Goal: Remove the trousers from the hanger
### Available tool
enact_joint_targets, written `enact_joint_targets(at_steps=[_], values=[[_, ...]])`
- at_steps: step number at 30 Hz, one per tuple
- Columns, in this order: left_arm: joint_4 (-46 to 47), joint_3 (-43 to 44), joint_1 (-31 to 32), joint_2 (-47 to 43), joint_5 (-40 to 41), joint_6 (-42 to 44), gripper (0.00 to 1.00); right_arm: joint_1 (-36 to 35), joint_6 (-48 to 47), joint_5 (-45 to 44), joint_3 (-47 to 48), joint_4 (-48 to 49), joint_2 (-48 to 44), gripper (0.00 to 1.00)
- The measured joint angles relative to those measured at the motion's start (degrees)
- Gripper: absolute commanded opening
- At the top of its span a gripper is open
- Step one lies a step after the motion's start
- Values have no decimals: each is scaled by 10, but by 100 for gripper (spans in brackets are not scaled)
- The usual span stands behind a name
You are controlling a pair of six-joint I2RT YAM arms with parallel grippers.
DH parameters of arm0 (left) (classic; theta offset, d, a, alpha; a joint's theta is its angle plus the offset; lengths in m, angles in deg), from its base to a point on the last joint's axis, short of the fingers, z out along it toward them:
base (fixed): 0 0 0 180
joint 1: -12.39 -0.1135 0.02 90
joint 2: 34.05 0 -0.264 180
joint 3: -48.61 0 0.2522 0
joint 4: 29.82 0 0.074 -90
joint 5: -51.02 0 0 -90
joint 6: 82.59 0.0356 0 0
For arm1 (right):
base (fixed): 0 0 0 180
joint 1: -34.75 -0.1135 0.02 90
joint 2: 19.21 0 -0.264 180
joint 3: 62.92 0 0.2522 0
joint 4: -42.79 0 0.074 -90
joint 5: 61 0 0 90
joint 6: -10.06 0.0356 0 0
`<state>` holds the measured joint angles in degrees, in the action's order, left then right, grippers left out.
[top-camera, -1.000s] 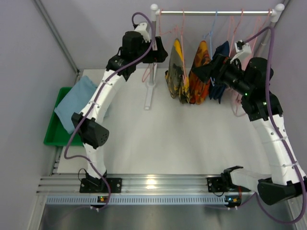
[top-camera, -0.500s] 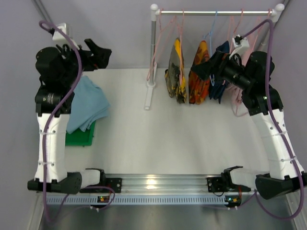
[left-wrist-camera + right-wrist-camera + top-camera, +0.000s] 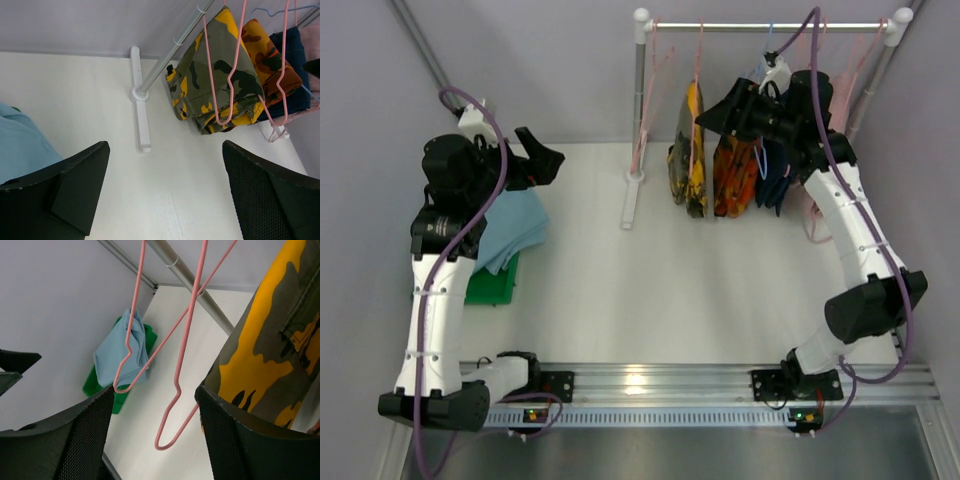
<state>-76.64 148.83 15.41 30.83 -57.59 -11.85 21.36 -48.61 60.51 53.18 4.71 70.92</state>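
Observation:
The yellow trousers (image 3: 688,150) with dark blotches hang folded over a pink hanger (image 3: 701,60) on the rack rail (image 3: 770,26). My right gripper (image 3: 708,118) is up beside them, open. In the right wrist view its jaws (image 3: 156,390) stand around the pink hanger (image 3: 176,400) that holds the trousers without touching it, and the yellow trousers (image 3: 270,350) brush the right finger. The light blue trousers (image 3: 515,228) lie off the rack on a green bin (image 3: 485,285). My left gripper (image 3: 542,160) hovers open above them, holding nothing (image 3: 165,145).
An orange-red patterned pair (image 3: 735,170) and a navy pair (image 3: 775,175) hang right of the yellow one. Empty pink hangers (image 3: 648,95) hang near the rack's left post (image 3: 639,100). The post's white foot (image 3: 140,110) lies on the table.
My left arm pulled back from the rack to the left side above the bin. My right gripper reached left past the orange pair to the yellow pair, jaws narrowing.

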Motion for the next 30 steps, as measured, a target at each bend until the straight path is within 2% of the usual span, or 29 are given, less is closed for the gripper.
enact_joint_targets(at_steps=[6, 14, 20, 23, 25, 30], values=[[0, 0, 0, -1, 0, -8, 99, -5, 33, 15, 31, 36, 73, 64], [0, 0, 0, 4, 0, -11, 99, -27, 52, 21, 45, 60, 126, 60], [1, -1, 0, 9, 0, -16, 99, -39, 73, 25, 47, 94, 143, 52], [1, -7, 0, 11, 0, -17, 99, -39, 85, 28, 47, 110, 151, 45], [1, -10, 0, 13, 0, -18, 99, -39, 96, 33, 47, 122, 156, 36], [1, -13, 0, 17, 0, -19, 99, -39, 130, 53, 50, 153, 165, 29]])
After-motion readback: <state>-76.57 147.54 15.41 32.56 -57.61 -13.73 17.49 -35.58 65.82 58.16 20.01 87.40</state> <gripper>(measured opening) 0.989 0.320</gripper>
